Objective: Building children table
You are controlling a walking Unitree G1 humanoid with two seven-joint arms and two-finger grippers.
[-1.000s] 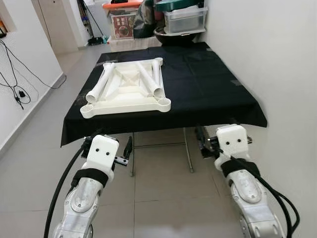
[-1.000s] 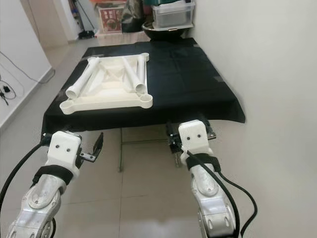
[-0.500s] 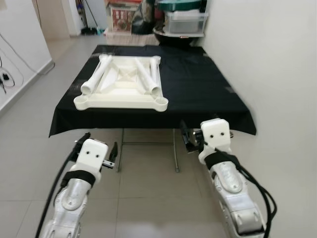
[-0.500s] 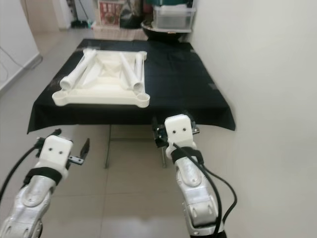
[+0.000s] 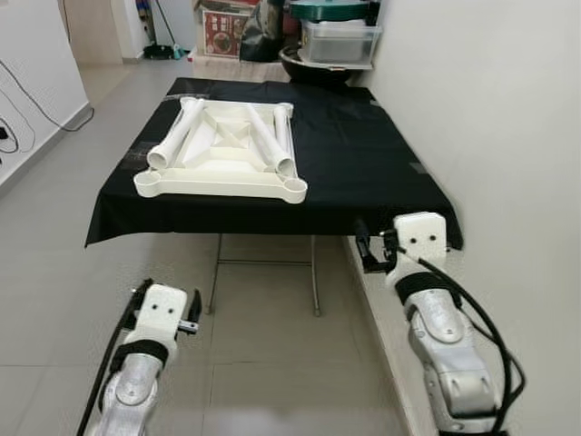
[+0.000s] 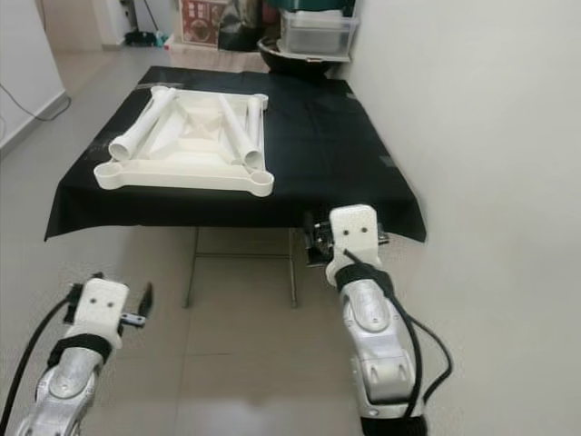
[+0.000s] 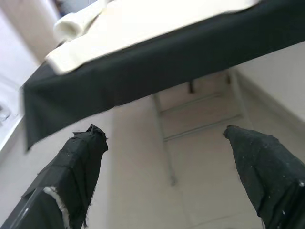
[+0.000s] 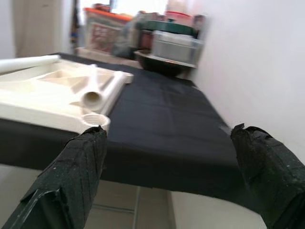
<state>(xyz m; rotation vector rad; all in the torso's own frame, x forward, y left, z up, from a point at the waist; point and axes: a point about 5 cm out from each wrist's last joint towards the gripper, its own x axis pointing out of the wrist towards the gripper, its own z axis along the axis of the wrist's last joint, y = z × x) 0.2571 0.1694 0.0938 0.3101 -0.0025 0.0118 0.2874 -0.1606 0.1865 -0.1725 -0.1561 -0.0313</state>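
The right gripper (image 5: 370,254) is at the cloth (image 5: 363,163) edge, fingers apart. The left gripper (image 5: 168,307) is dropping low, also open. The white tabletop (image 5: 222,168) is lying upside down with its legs (image 5: 272,145) loose, so building is only starting.
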